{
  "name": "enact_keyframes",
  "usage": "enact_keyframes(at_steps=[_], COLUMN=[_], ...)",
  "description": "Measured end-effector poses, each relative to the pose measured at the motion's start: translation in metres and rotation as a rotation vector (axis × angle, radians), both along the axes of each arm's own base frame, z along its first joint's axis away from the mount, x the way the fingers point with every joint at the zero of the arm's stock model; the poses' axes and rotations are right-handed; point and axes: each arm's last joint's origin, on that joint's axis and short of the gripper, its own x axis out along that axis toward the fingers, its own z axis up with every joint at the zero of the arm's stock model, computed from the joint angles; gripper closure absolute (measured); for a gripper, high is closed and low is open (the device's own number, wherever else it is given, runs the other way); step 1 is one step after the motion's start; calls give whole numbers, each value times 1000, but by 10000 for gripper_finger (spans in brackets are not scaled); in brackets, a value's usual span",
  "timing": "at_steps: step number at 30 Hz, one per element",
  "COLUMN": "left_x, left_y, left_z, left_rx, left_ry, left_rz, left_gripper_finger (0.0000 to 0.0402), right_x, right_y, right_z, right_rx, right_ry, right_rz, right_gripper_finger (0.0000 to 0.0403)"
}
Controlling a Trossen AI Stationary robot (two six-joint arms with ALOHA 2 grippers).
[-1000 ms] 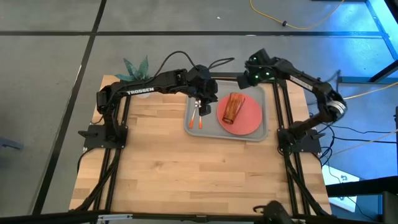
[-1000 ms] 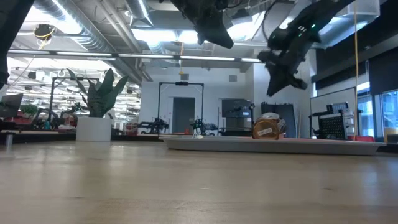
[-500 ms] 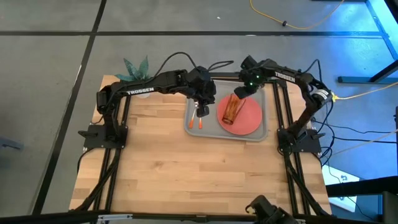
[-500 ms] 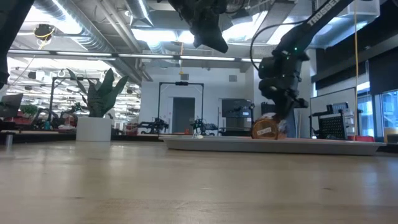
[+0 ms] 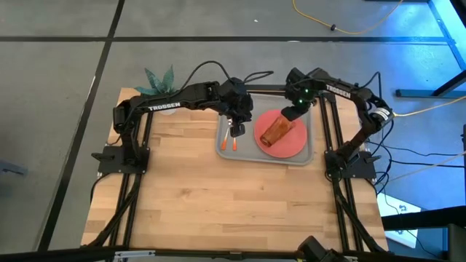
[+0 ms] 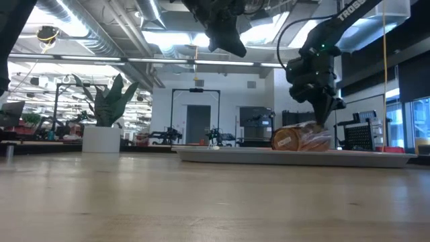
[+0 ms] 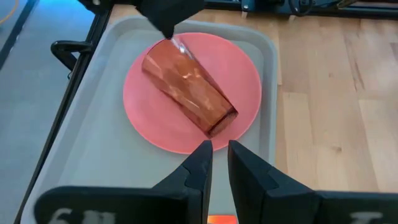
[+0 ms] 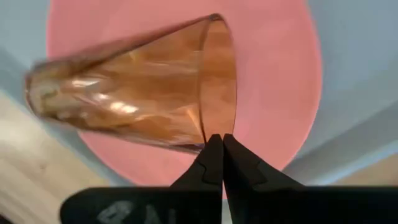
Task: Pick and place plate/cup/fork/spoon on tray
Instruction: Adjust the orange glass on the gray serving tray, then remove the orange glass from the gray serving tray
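Observation:
The amber cup (image 5: pixel 277 131) lies on its side on the pink plate (image 5: pixel 295 143), which sits in the grey tray (image 5: pixel 309 150). My right gripper (image 5: pixel 290 114) points down at the cup's far right end, shut on its rim. My left gripper (image 5: pixel 237 128) hangs above the tray's left part, open by a narrow gap with nothing between the fingers (image 7: pixel 219 155). Beneath it two orange handles (image 5: pixel 231 144) of the fork and spoon lie on the tray; their heads are hidden by the gripper. My right gripper has the cup's open rim (image 8: pixel 206 132) at its fingertips (image 8: pixel 212 149), the thin wall pinched between them as far as it shows. The fingers come from above, pointing steeply down. The cup lies slanted on the plate, its side (image 6: pixel 302 140) resting there.
A white pot with a green plant (image 5: pixel 156 78) stands at the table's far left corner. The wooden table (image 5: pixel 218 196) stretches bare between the tray and the near edge. The arms' dark frames run along both sides.
My right gripper has come from behind the tray toward the near edge and down onto the cup's rim, tipping to point more steeply down. The cup has turned about on the plate, from lying far-to-near to lying slanted, its rim end toward the far right.

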Motion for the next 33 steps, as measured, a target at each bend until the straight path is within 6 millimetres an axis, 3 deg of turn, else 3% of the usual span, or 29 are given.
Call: enact_keyframes(at_steps=[9,17,20,25,33], left_x=[0,0,0,0,0], left_y=[0,0,0,-1,-2], left_z=[0,0,0,0,0], left_rx=[0,0,0,0,-1], left_ry=[0,0,0,2,4], left_rz=[0,0,0,-2,-4], left_gripper_finger=[356,356,356,356,356], right_x=[9,21,25,12,-35], right_y=[20,37,40,51,100], right_z=[2,3,7,36,107], right_rx=[145,179,110,20,-119], right_ry=[-55,-60,-89,-148,-321], right_rz=[116,189,263,238,41], right_gripper_finger=[399,399,399,399,399])
